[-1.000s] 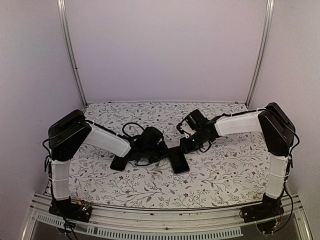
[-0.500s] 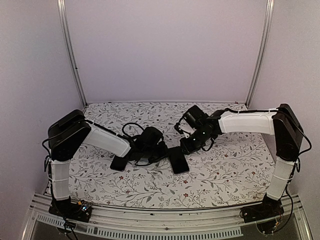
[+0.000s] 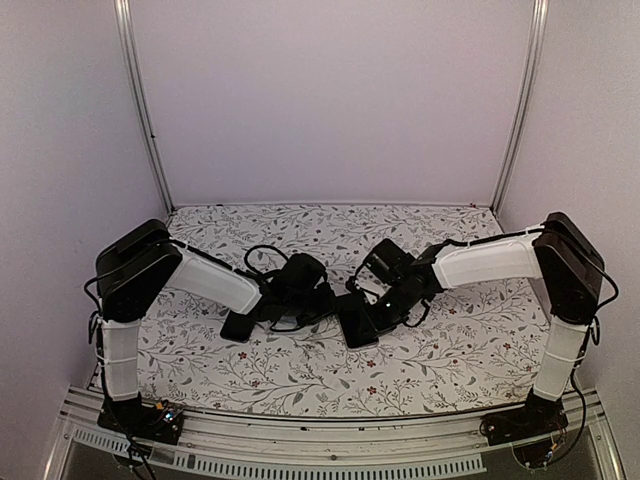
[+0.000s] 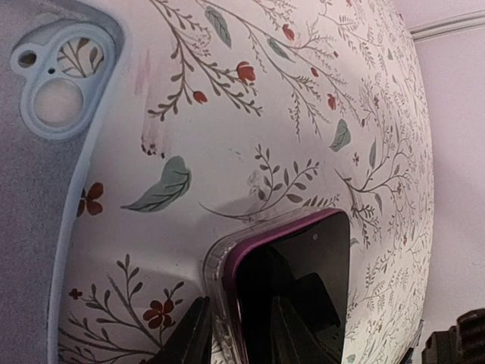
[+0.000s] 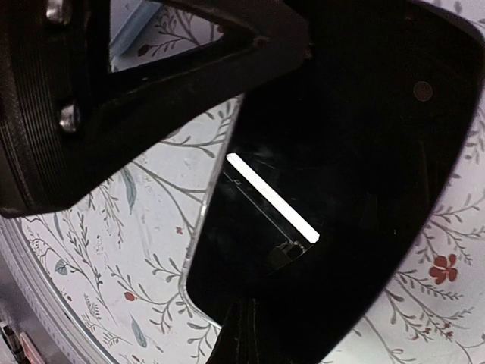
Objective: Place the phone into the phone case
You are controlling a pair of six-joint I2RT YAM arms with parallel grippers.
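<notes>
The phone [image 3: 358, 320] lies flat at mid-table, black screen up, purple-edged [image 4: 303, 280], inside the clear phone case [image 4: 216, 280]. My left gripper [image 4: 239, 337] is partly open over the case's left side: one finger on the table outside the rim, the other on the screen. In the top view the left gripper [image 3: 322, 298] sits at the phone's left edge. My right gripper [image 5: 258, 334] is shut, its fingertips together on the dark glass [image 5: 341, 174]. From above, the right gripper [image 3: 373, 312] rests over the phone's right half. The case's clear rim [image 5: 198, 227] shows along the phone's edge.
A pale blue case-like piece with camera cut-outs [image 4: 57, 80] lies just left of the phone. A dark flat object [image 3: 238, 325] sits near the left arm. The floral tablecloth [image 3: 450, 345] covers the table, with walls on three sides and a metal rail [image 3: 330, 455] in front.
The right arm has swung toward the near edge onto the phone, and its jaws have shut. The left arm and the phone have stayed put.
</notes>
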